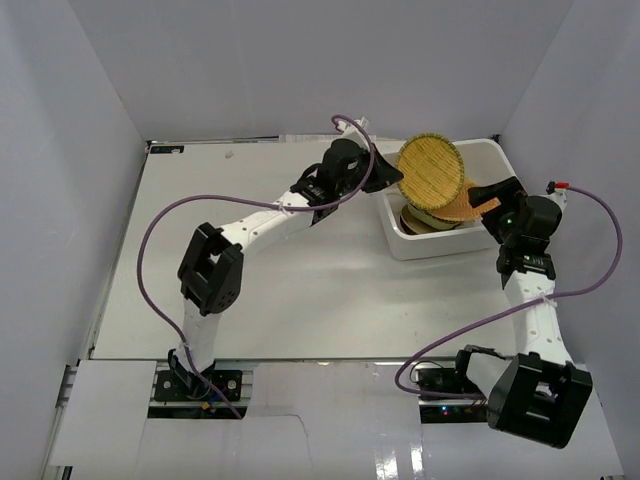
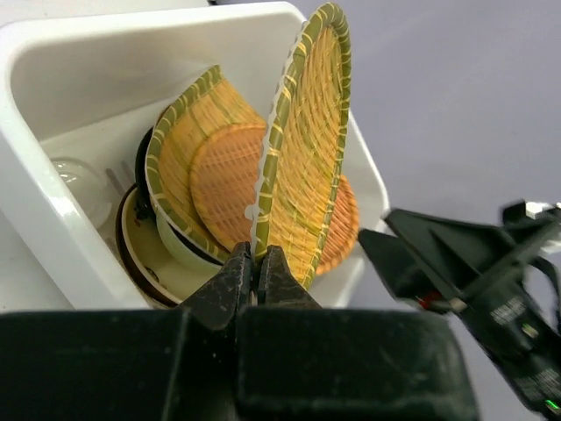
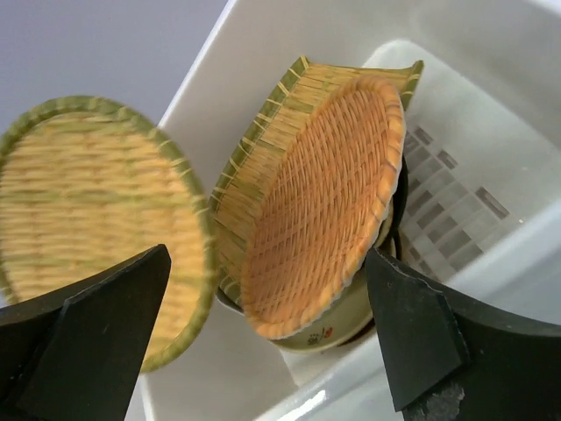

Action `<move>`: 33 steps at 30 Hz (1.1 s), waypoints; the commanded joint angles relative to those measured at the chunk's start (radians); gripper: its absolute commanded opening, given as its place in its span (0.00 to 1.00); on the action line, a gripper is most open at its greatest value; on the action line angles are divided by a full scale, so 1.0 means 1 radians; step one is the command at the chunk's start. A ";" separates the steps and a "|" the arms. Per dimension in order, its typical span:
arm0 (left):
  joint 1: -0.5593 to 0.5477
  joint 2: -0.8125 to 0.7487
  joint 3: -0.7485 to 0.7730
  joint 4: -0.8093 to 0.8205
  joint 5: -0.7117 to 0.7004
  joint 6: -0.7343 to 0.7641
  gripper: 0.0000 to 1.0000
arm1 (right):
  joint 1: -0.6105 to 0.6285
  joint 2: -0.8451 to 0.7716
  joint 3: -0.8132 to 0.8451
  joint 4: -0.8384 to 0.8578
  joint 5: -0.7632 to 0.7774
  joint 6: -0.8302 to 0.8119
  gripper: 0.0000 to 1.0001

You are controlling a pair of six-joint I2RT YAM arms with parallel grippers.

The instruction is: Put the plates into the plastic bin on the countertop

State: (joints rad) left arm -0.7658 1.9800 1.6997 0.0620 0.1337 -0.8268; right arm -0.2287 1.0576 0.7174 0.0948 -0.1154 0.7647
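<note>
My left gripper (image 1: 392, 178) is shut on the rim of a round woven yellow plate with a green edge (image 1: 429, 170), holding it on edge over the white plastic bin (image 1: 425, 245). In the left wrist view my gripper (image 2: 257, 263) pinches that plate (image 2: 311, 149) at its lower rim. Inside the bin lie a round woven orange plate (image 3: 320, 206), a green and yellow squarish woven plate (image 3: 254, 158), a cream round dish (image 3: 346, 324) and a dark brown round plate (image 2: 123, 250). My right gripper (image 1: 492, 200) is open and empty at the bin's right rim, its fingers (image 3: 416, 338) either side of the stack.
The white countertop (image 1: 270, 290) stretches left of the bin, with grey walls (image 1: 60, 150) around it. Purple cables (image 1: 160, 230) loop from both arms. The bin's slotted base (image 3: 447, 175) shows to the right of the stack in the right wrist view.
</note>
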 commanded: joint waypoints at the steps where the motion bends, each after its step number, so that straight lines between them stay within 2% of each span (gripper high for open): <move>1: -0.038 0.040 0.115 -0.043 -0.042 0.026 0.00 | -0.023 -0.097 0.089 -0.084 0.009 -0.021 0.98; 5: -0.052 0.158 0.268 -0.116 -0.017 0.008 0.00 | -0.037 -0.177 0.168 -0.191 0.060 -0.054 0.96; 13: -0.069 0.322 0.416 -0.146 0.063 -0.052 0.00 | -0.037 -0.179 0.232 -0.262 -0.162 -0.154 0.92; 14: -0.069 0.335 0.431 -0.154 0.078 -0.055 0.16 | -0.037 -0.174 0.243 -0.268 -0.179 -0.162 0.92; 16: -0.069 0.344 0.468 -0.177 0.078 -0.060 0.40 | -0.035 -0.169 0.260 -0.305 -0.214 -0.195 0.93; 17: -0.069 0.338 0.472 -0.183 0.067 -0.054 0.65 | -0.035 -0.166 0.281 -0.319 -0.222 -0.206 0.96; 18: -0.069 0.326 0.469 -0.185 0.057 -0.032 0.76 | -0.035 -0.169 0.292 -0.351 -0.233 -0.217 0.98; 19: -0.069 0.297 0.469 -0.185 0.047 -0.022 0.98 | -0.035 -0.179 0.306 -0.360 -0.234 -0.232 0.98; 20: -0.069 0.278 0.472 -0.188 0.040 -0.006 0.98 | -0.035 -0.186 0.312 -0.365 -0.236 -0.235 0.98; 22: -0.069 0.240 0.488 -0.192 0.026 0.057 0.98 | -0.035 -0.200 0.326 -0.382 -0.250 -0.242 0.90; 27: -0.069 0.021 0.451 -0.183 -0.018 0.211 0.98 | -0.037 -0.245 0.393 -0.421 -0.285 -0.245 0.90; 31: -0.069 -0.206 0.315 -0.183 -0.037 0.359 0.98 | -0.035 -0.280 0.427 -0.446 -0.357 -0.254 0.90; 32: -0.069 -0.261 0.211 -0.183 -0.040 0.403 0.98 | -0.035 -0.286 0.433 -0.458 -0.375 -0.258 0.90; 33: -0.069 -0.382 0.148 -0.170 -0.051 0.422 0.98 | -0.035 -0.291 0.441 -0.463 -0.421 -0.255 0.90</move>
State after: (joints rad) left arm -0.8307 1.8683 1.9579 -0.1436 0.1169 -0.5537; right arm -0.2619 0.7860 1.1107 -0.3443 -0.4240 0.5343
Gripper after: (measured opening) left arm 0.976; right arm 0.900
